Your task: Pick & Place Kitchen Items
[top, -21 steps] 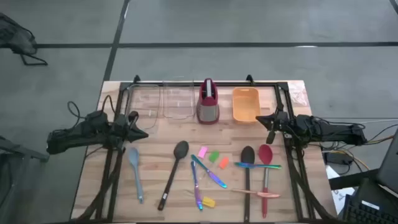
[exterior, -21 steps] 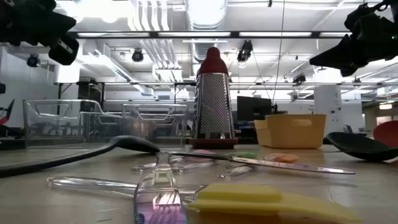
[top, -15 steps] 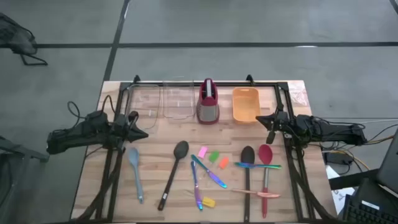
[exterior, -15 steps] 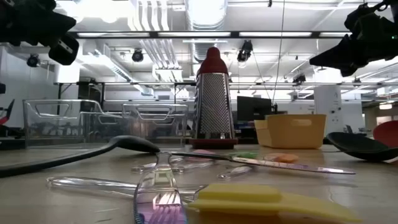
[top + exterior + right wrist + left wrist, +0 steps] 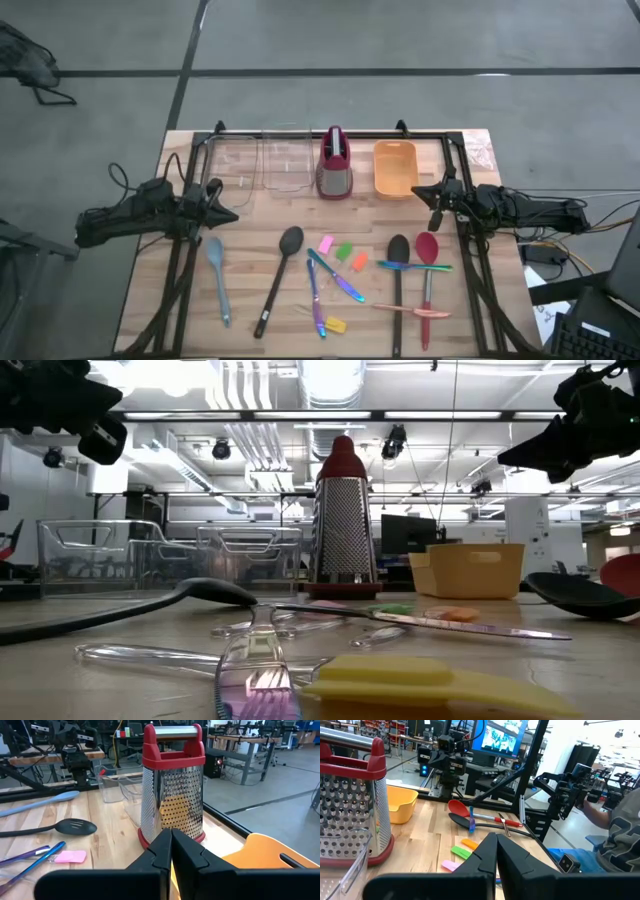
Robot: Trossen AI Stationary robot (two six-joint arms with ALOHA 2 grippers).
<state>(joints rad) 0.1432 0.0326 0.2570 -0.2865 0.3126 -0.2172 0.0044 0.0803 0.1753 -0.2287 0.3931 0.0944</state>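
The kitchen items lie flat on the wooden table (image 5: 250, 240). From left to right they are a grey-blue spoon (image 5: 217, 275), a black slotted spoon (image 5: 278, 280), iridescent cutlery (image 5: 335, 278), a black spoon (image 5: 398, 275) and a red spoon (image 5: 427, 280). A blue piece (image 5: 415, 266) and a pink piece (image 5: 410, 311) lie across the last two spoons. Pink (image 5: 325, 244), green (image 5: 343, 251), orange (image 5: 359, 262) and yellow (image 5: 335, 325) blocks sit mid-table. My left gripper (image 5: 230, 213) hovers shut at the table's left side. My right gripper (image 5: 420, 190) hovers shut at the right. Both are above the table and hold nothing.
Along the far edge stand two clear bins (image 5: 262, 165), a red-and-grey grater (image 5: 335, 165) and an orange bin (image 5: 395, 168). A black frame (image 5: 180, 270) runs along both table sides. In the left wrist view a person's sleeve (image 5: 620, 845) shows beyond the table.
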